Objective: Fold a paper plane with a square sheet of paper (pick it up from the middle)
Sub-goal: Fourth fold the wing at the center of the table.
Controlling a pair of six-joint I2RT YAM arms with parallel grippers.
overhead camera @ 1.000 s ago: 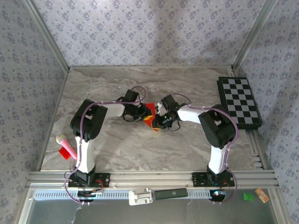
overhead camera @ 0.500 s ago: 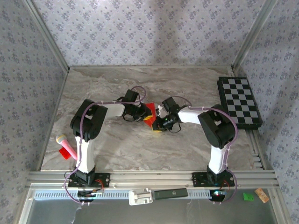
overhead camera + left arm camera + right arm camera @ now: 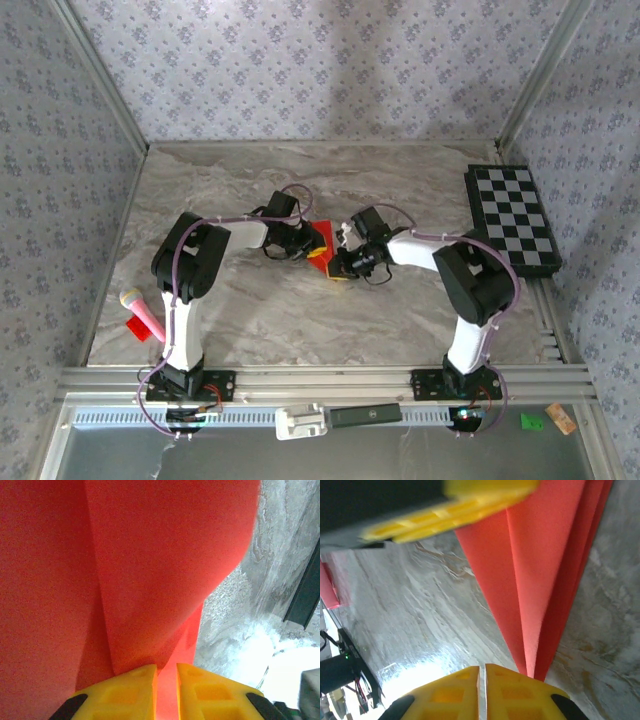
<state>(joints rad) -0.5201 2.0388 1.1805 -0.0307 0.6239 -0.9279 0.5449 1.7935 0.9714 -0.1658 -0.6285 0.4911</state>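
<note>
The left gripper is pinching the red paper. Its long creases are tapering down-frame toward the right gripper, which is sitting, fingers pressed together, beside the tip.

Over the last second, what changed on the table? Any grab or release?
The right arm swung its elbow outward, toward the chequered board, and its wrist shifted slightly the same way. Nothing was taken or let go. The right gripper stayed shut at the narrow end of the folded red paper, and the left gripper stayed clamped on it. The left arm, board, pink toy and red scrap did not move.
</note>
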